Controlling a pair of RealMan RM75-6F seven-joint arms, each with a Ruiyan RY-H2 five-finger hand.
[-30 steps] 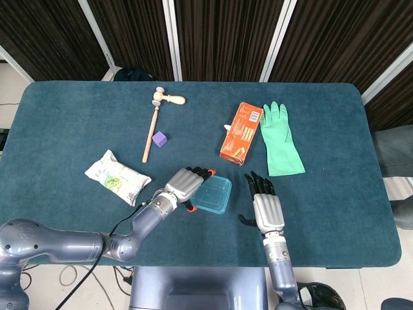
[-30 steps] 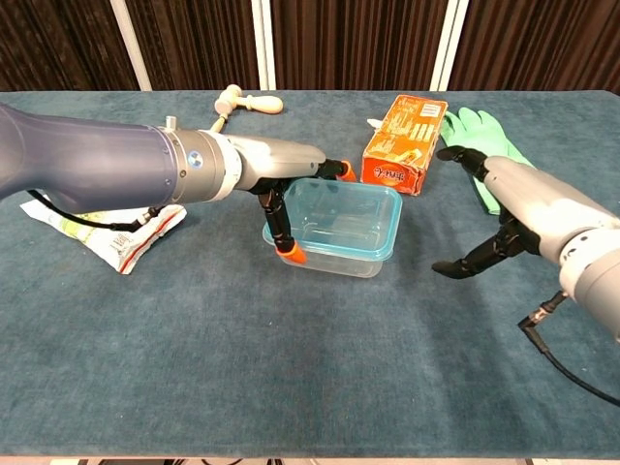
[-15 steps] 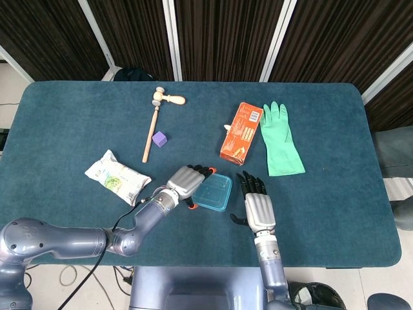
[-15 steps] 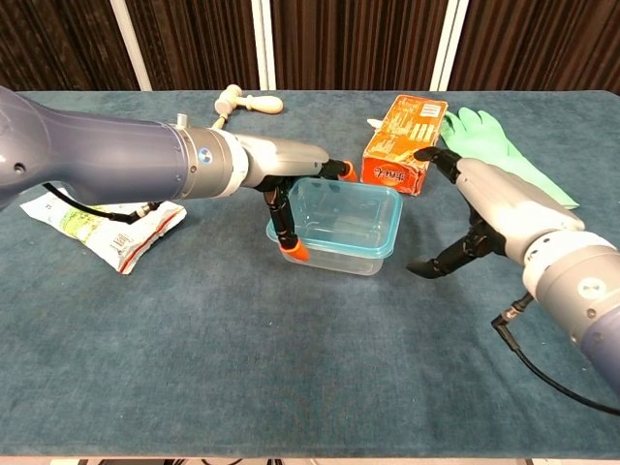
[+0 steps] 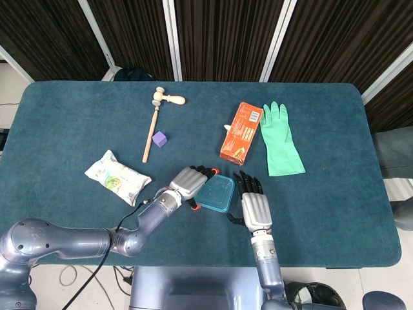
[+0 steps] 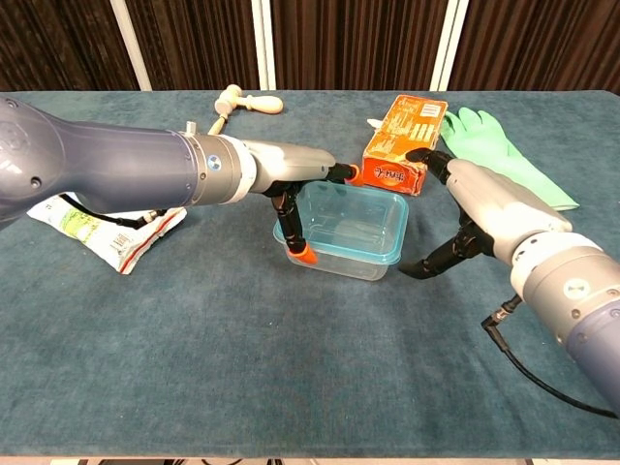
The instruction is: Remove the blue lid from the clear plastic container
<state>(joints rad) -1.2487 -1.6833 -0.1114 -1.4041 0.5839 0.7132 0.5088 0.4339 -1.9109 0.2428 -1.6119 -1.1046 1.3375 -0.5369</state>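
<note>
Furthest left on the teal table [image 5: 64, 116] we see a crumpled snack packet [image 5: 117, 177], then a wooden mallet [image 5: 157, 119] with a small purple block [image 5: 159, 139] just beside its handle. Our left hand [image 6: 291, 184] reaches in over the clear plastic container [image 6: 341, 232], its orange-tipped fingers [image 6: 302, 254] spread around the container's left end, one down against the near left corner and another at the far edge; it grips that end. The container sits near the front middle of the table, a shallow rounded rectangle with see-through walls, and the blue lid [image 5: 213, 193] is a translucent blue sheet with a thicker blue rim, seated on top. Just right of it, our right hand [image 6: 475, 208] hangs with dark fingers apart and curved, holding nothing; whether a fingertip touches the container we cannot tell. Behind lie an orange carton [image 5: 241, 132] and a green rubber glove [image 5: 279, 139].
</note>
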